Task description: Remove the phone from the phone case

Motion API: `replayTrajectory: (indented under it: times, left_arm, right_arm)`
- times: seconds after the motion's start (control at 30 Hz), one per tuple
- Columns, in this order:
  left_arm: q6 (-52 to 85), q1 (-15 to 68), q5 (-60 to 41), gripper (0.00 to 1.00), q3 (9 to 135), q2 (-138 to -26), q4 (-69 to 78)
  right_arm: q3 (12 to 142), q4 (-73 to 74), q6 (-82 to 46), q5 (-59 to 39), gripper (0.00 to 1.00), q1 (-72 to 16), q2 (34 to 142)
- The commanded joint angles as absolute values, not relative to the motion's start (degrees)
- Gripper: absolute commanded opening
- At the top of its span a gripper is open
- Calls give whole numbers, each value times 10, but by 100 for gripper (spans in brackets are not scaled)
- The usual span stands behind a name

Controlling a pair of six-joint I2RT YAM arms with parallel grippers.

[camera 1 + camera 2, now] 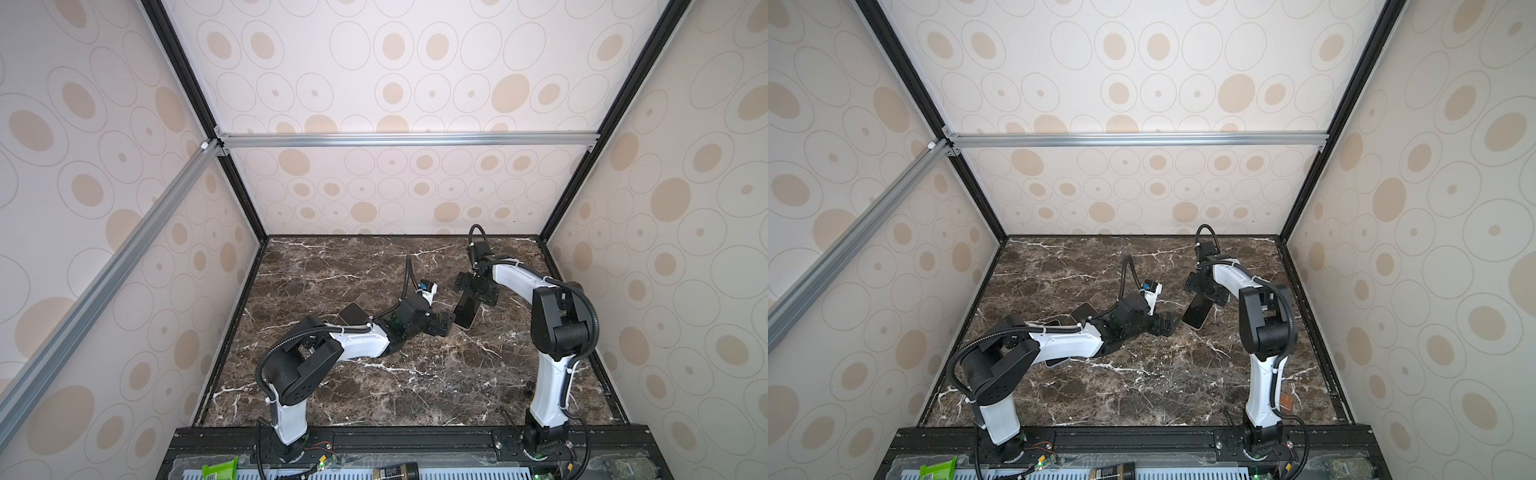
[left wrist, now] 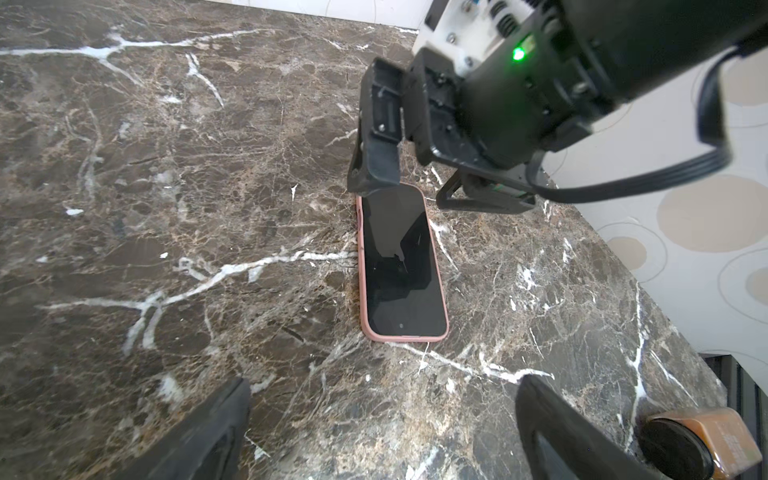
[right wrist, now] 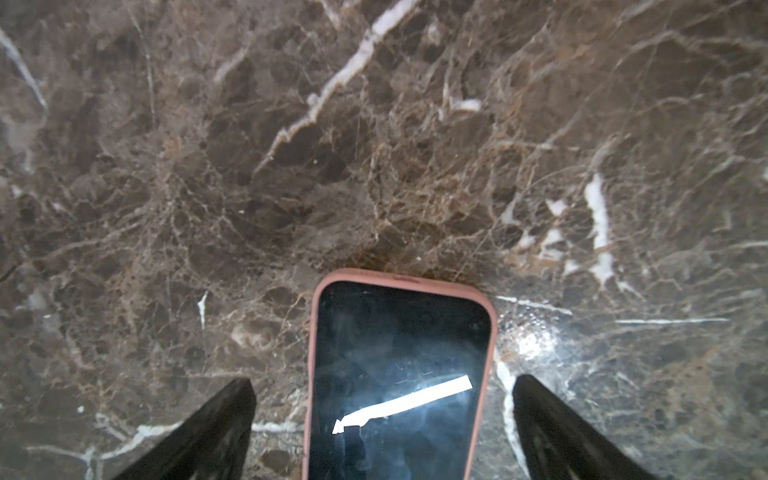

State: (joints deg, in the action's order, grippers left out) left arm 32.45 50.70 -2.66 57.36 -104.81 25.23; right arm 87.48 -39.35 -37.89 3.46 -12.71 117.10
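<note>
Phone is lying flat, screen up, on the brown marble worktop, a bit right of the middle in both top views. It sits fully inside its pink case. The rim runs all round the black glass, so nothing is out yet.

My right arm reaches down over the far end of it. My right jaws are spread wide, 1 finger on each side of that end. From the right wrist camera there's bare marble showing between each finger and the case, so no pinch. From the left wrist camera 1 of those fingers looks very close to a corner of the case, can't tell if it touches.

My left arm lies low across the worktop, pointing at the other end. My left jaws are spread wide too, nothing between them, just short of the phone.

Also around: a brown bottle with a black cap near the worktop edge, and a dark flat thing half hidden behind my left arm, no idea what.
</note>
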Motion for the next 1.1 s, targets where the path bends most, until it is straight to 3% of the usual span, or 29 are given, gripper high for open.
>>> replayTrajectory:
  times: [0.0,0.67,1.07]
  left_arm:
    - [335,512,-30,99,598,-1051,265]
    - [332,512,-36,99,612,-1063,247]
    - [342,512,-38,99,594,-1055,257]
  right_arm:
    - [900,-446,-397,53,100,-133,1190]
    - [939,-491,-398,48,94,-135,1248]
    - [923,-484,-407,31,82,-135,1257]
